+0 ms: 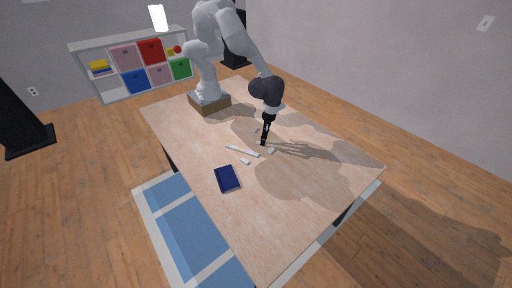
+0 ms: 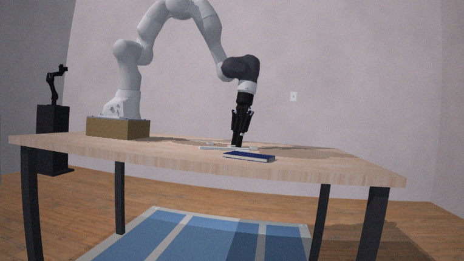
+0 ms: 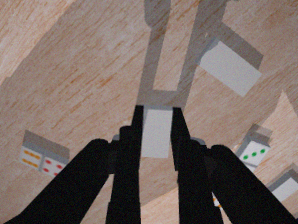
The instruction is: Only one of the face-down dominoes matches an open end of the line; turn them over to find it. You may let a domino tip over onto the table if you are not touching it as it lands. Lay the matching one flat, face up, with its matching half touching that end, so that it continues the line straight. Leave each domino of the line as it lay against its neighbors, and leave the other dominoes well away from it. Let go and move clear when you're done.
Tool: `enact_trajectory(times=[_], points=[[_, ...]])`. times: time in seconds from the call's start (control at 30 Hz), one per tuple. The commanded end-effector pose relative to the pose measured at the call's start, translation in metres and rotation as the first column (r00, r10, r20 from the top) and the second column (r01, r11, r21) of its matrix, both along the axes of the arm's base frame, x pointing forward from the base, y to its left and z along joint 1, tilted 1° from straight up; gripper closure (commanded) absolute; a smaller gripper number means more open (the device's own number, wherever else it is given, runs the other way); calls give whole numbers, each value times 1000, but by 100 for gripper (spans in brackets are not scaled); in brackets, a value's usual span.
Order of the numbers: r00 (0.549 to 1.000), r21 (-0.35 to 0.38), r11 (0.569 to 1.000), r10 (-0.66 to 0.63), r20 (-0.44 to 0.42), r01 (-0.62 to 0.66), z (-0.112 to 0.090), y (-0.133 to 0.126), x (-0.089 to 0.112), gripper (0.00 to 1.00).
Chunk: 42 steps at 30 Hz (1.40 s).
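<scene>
Black claw point(image 3: 157, 132) pinches a blank-backed domino point(image 3: 156, 133); no lettering is legible.

Hidden from me: pip faces of the line point(image 1: 242, 150), too small in top and exterior views; wrist view crops end domino point(image 3: 289, 187).
</scene>
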<state>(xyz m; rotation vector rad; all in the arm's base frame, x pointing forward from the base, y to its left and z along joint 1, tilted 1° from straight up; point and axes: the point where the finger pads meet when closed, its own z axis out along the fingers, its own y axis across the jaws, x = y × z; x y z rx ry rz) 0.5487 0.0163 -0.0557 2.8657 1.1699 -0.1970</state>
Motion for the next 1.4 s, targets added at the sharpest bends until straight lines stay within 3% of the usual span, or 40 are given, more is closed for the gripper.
enact_trajectory(times=[0.0, 1.17, 1.37], points=[[1000, -2, 1000, -2, 3, 2, -1, 0, 1, 78], [1000, -2, 1000, -2, 3, 2, 0, 0, 1, 78], [1000, -2, 1000, -2, 3, 2, 11, -1, 1, 78]])
